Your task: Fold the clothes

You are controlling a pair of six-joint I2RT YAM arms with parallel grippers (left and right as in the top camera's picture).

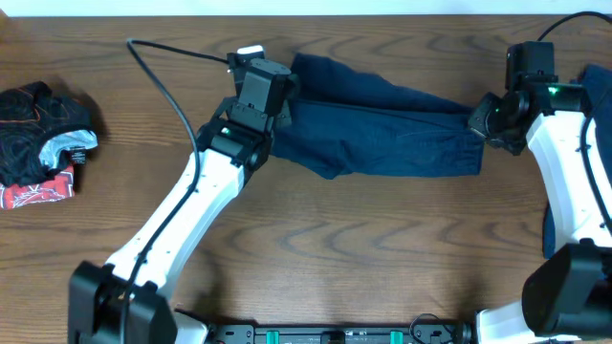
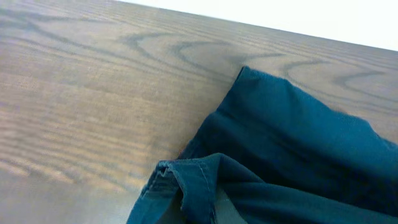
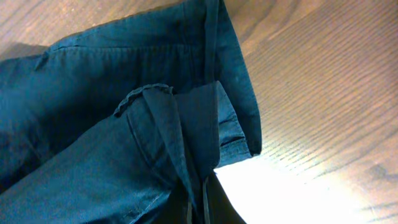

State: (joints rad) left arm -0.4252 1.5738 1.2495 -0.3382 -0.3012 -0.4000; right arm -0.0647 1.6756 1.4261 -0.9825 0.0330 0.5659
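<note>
Overhead, the navy shorts (image 1: 382, 129) hang doubled over between the two grippers, held up above the table (image 1: 382, 248), at about 1 o'clock from its middle. Their long axis runs 9 to 3 o'clock, the right end dipping toward 4. The right gripper (image 1: 475, 122) is clenched on the hem at that 3 o'clock end, where cloth bunches into folds; the left gripper (image 1: 285, 107) holds the 9 o'clock end.
</note>
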